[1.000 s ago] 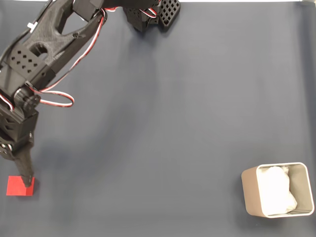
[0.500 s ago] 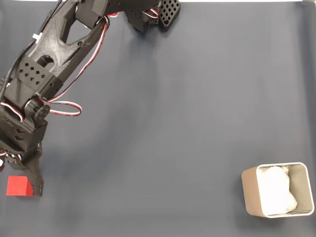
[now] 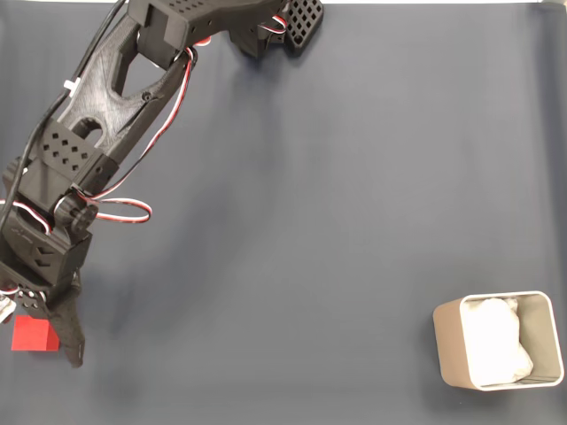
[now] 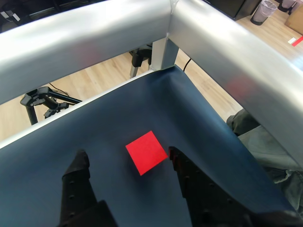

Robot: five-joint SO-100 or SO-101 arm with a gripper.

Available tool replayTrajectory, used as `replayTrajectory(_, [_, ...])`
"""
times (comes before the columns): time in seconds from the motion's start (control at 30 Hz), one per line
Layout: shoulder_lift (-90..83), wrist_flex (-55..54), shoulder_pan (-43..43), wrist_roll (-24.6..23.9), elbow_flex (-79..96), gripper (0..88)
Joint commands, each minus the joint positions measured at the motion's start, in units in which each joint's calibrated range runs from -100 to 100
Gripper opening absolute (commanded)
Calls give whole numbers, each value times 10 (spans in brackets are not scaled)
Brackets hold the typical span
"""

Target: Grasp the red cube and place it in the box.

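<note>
The fingers (image 4: 128, 158) are spread apart and have advanced to straddle the red cube (image 4: 146, 152), one tip touching its edge. The cube rests ungrasped on the desk (image 3: 310, 221), well apart from the box (image 3: 450, 354); closing comes next.

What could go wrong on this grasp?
1. The cube sits off-centre in the open gripper, close to the right finger in the wrist view; closing may push or twist it instead of pinching it.
2. It lies near the mat's corner and could get knocked off.
3. The box is far across.
</note>
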Motion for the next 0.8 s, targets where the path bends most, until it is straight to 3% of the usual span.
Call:
replayTrajectory(0.0, [1,-14,-8,-4,-45,390])
replayTrajectory(0.77, [56,-33,14,0,-95,394])
